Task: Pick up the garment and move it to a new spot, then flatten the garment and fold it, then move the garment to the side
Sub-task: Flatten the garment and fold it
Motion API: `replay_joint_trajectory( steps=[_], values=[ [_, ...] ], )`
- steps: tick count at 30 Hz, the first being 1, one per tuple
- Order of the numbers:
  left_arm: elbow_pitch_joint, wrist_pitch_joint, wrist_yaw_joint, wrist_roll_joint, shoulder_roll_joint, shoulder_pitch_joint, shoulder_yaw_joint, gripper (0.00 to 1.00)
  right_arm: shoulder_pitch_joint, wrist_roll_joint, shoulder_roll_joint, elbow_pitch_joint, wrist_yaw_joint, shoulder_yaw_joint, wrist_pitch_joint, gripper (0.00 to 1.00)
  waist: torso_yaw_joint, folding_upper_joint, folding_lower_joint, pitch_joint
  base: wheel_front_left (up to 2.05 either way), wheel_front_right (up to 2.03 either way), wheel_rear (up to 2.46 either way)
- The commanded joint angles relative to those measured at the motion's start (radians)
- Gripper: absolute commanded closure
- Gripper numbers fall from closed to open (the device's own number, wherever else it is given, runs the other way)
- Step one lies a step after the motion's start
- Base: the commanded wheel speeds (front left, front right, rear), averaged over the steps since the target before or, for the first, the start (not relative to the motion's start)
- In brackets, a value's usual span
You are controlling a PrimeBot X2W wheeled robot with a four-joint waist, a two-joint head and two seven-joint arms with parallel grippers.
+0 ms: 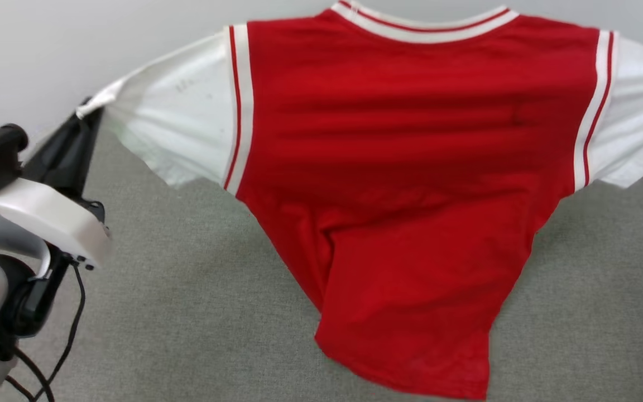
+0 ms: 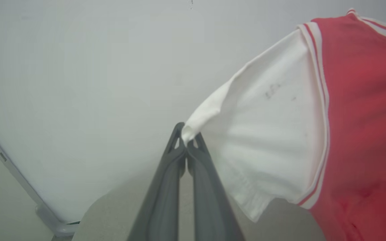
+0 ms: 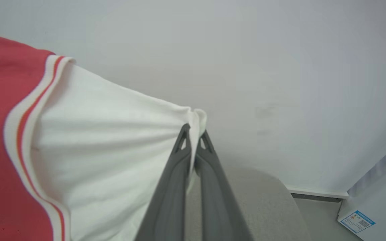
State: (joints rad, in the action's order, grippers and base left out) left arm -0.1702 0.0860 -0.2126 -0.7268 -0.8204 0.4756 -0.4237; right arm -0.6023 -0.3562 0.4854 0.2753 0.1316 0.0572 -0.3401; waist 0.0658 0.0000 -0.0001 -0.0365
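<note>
Head view: the garment (image 1: pixel 399 167) hangs across the upper frame, one sleeve tip pinched in the left gripper (image 1: pixel 85 109) at mid-left. Left wrist view: that grip sits at centre, garment to its right. Right wrist view: the right gripper (image 3: pixel 194 135) clamps the other sleeve, garment at left

Left gripper (image 2: pixel 188 134) — 2 dark-grey fingers (image 2: pixel 164 194).

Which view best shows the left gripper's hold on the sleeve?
Left wrist view: the left gripper is shut on the garment's white sleeve tip, close up. The head view shows that pinch small, far left. The right wrist view shows the right gripper pinching the other sleeve.
</note>
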Motion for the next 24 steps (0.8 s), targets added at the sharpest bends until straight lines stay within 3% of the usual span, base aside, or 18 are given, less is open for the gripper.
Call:
replay_joint_trajectory(
  steps=[1, 11, 20, 24],
  values=[
    [-0.010, -0.018, -0.014, 0.012, -0.015, -0.009, 0.018, 1.00, 0.015, -0.008, 0.008, -0.024, -0.002, 0.012, 0.006, 1.00, -0.008, 0.0000, 0.0001, 0.017, 0.00, 0.00, 0.00],
    [-0.097, -0.119, -0.069, 0.046, -0.060, 0.025, 0.127, 1.00, 0.015, -0.024, -0.014, -0.231, -0.002, 0.087, -0.028, 1.00, -0.025, 0.0000, 0.0001, 0.019, 0.00, 0.00, 0.00],
    [-0.080, -0.107, -0.054, 0.042, -0.091, 0.117, 0.165, 1.00, -0.041, -0.006, -0.036, -0.307, -0.002, 0.120, -0.038, 1.00, -0.031, 0.0000, 0.0001, -0.037, 0.00, 0.00, 0.00],
    [-0.038, -0.110, -0.023, 0.043, -0.087, 0.184, 0.161, 1.00, -0.089, 0.007, -0.035, -0.291, -0.002, 0.114, -0.019, 1.00, -0.033, 0.0000, 0.0001, -0.084, 0.00, 0.00, 0.00]
  ],
)
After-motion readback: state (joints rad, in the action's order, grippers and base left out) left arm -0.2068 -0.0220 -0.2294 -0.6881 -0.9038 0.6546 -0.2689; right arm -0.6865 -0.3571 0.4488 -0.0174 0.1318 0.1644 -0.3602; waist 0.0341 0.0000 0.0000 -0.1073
